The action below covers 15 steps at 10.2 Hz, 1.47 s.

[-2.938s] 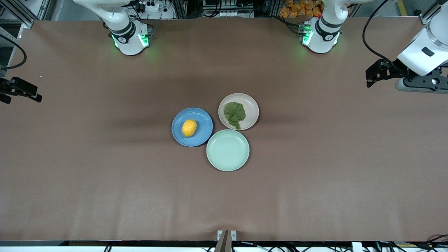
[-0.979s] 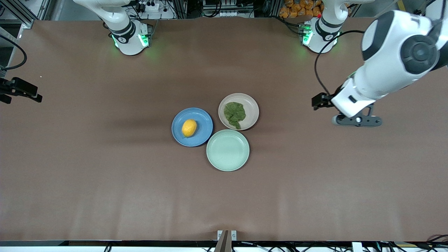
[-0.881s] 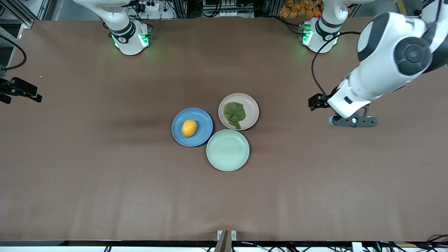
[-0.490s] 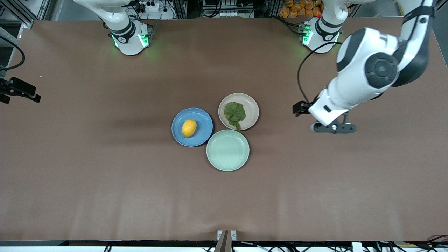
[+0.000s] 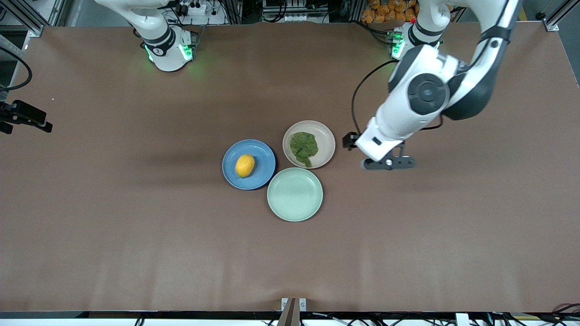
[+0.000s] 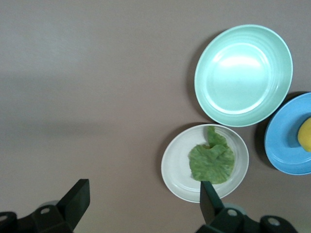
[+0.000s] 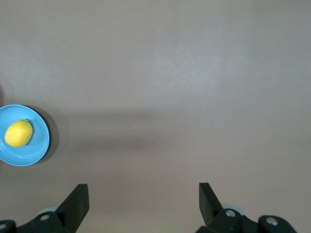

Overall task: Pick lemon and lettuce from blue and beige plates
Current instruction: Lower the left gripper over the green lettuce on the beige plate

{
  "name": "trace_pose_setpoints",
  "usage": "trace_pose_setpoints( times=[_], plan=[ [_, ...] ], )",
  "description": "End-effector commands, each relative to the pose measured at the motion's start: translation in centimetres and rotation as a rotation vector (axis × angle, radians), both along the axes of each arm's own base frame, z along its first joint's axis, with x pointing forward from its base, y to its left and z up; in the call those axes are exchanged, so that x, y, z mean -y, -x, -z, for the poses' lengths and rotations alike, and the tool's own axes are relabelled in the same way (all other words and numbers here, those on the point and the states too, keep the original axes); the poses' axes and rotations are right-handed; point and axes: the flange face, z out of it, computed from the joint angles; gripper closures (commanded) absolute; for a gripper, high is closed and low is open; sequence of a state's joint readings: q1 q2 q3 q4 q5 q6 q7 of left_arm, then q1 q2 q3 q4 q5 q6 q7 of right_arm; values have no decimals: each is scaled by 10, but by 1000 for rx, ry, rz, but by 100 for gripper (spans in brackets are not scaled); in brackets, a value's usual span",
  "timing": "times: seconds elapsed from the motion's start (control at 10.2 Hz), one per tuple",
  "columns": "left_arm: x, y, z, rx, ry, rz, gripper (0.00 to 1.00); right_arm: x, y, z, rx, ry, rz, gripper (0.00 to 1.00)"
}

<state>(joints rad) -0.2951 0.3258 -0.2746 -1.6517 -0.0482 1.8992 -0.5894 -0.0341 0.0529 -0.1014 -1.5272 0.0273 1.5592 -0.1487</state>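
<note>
The lemon (image 5: 244,165) lies on the blue plate (image 5: 263,156) at mid-table. The lettuce (image 5: 303,148) lies on the beige plate (image 5: 324,136), which sits beside it toward the left arm's end. My left gripper (image 5: 355,144) hangs open over bare table just beside the beige plate, holding nothing. In the left wrist view, one of its fingers (image 6: 206,194) overlaps the rim of the beige plate (image 6: 177,167) next to the lettuce (image 6: 212,162). My right gripper (image 5: 45,124) waits open and empty over the table's edge at the right arm's end. Its wrist view shows the lemon (image 7: 18,133) far off.
An empty mint-green plate (image 5: 295,194) touches both plates and lies nearer the front camera. The arms' bases (image 5: 167,47) stand along the table's back edge. Brown table surface (image 5: 136,226) spreads around the plates.
The left arm has swung in from the table's end toward the plates, and its gripper now hangs beside the beige plate. The right arm, the plates and the food have not moved.
</note>
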Motion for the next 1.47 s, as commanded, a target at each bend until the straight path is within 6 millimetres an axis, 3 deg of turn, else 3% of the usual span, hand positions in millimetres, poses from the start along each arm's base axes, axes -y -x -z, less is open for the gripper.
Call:
trace_pose_setpoints(
  times=[0.0, 0.39, 0.69, 0.98, 1.37],
  plan=[
    [37, 8, 29, 21, -32, -30, 0, 3, -1, -4, 2, -19, 2, 0],
    [77, 21, 67, 22, -20, -48, 0, 4, -1, -4, 1, -19, -3, 0],
    [93, 27, 93, 8, -19, -52, 0, 5, -1, -4, 3, -20, -1, 0],
    [117, 39, 134, 4, -15, -53, 0, 5, -1, -4, 1, -20, 5, 0],
    [126, 47, 178, 26, -73, 23, 0, 1, -2, -2, -1, -42, 8, 0]
  ],
)
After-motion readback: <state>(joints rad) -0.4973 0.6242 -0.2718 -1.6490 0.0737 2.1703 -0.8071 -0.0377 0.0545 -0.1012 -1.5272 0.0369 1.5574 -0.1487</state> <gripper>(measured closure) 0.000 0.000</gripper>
